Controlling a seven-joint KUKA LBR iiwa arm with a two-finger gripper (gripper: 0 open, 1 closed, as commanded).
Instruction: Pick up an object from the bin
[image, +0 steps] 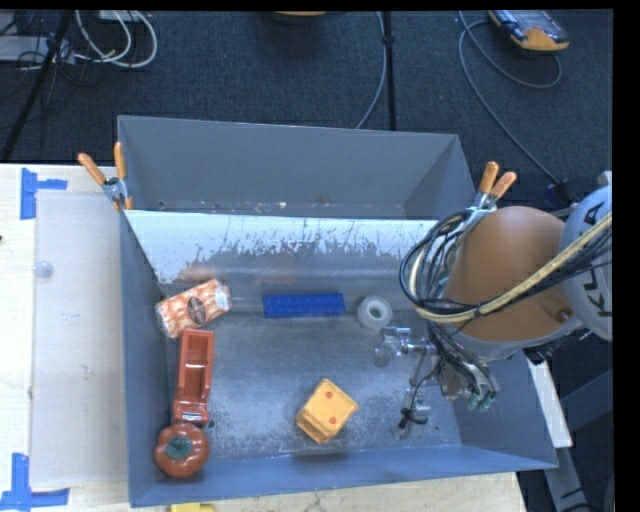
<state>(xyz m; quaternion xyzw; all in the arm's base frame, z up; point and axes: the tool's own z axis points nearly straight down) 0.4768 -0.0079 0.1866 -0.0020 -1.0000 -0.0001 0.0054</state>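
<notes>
My gripper hangs low over the bin's right side, under the orange wrist cover. Its two metal fingers stand apart, one fingertip farther back and the other nearer the front, with nothing between them. A small white tape roll lies just behind and to the left of the far finger, apart from it. A yellow wedge-like block with red dots sits on the floor to the gripper's left, near the front wall.
A blue rectangular block lies mid-bin by the back slope. At the left are an orange patterned packet, a long red-orange box and a red tomato-like ball. Cables loop from the wrist above the gripper.
</notes>
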